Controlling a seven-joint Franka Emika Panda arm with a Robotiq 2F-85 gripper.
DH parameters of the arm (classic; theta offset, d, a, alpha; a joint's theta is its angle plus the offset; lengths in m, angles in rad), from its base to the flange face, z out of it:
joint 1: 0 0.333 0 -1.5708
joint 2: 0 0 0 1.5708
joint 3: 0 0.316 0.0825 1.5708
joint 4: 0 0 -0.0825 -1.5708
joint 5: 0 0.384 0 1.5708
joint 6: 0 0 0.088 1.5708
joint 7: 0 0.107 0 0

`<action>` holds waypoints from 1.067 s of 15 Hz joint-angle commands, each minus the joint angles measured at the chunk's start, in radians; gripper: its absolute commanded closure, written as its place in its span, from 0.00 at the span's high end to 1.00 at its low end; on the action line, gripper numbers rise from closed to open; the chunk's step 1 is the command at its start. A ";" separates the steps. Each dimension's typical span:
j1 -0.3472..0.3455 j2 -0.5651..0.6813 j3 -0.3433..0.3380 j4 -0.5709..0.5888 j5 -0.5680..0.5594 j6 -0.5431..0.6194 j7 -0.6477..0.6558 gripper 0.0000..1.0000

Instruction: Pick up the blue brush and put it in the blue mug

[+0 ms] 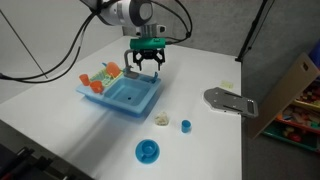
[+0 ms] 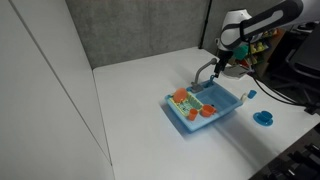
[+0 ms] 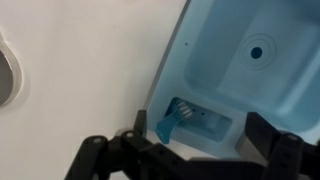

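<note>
White table [image 1: 205, 60] fills both exterior views, with a dark grey panel wall behind it. A light-blue toy sink [image 1: 128, 95] sits toward the left of the table, and orange cups [image 1: 96, 86] are side by side at its left end. The gripper [image 1: 147, 67] hangs just above the far right rim of the sink, fingers pointing down and spread wide, holding nothing.

In the wrist view the black fingers [image 3: 112, 152] frame the bottom of the picture. Between them, the blue brush [image 3: 167, 127] lies tilted in a shallow recess on the sink's rim, one greyish end toward the basin; whether the fingers touch it cannot be told. The basin and its round drain [image 3: 257, 52] are at the upper right.

The blue mug [image 1: 148, 151] stands on the near part of the table, well apart from the sink and to the right of it. A tiny blue cup [image 1: 185, 125] is between the mug and a flat grey object [image 1: 230, 102] further right.
</note>
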 commanded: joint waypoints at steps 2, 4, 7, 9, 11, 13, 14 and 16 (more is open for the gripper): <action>-0.016 0.012 0.010 0.000 -0.013 0.049 -0.061 1.00; -0.028 0.016 0.019 0.000 -0.009 0.066 -0.103 1.00; -0.048 0.014 0.027 -0.005 -0.008 0.091 -0.168 1.00; -0.060 0.015 0.031 -0.005 -0.007 0.103 -0.214 1.00; -0.077 0.017 0.043 -0.002 0.002 0.101 -0.279 1.00; -0.091 0.022 0.055 0.002 0.011 0.095 -0.340 1.00; -0.098 0.024 0.061 0.003 0.014 0.095 -0.372 1.00; -0.107 0.031 0.071 0.009 0.021 0.092 -0.422 1.00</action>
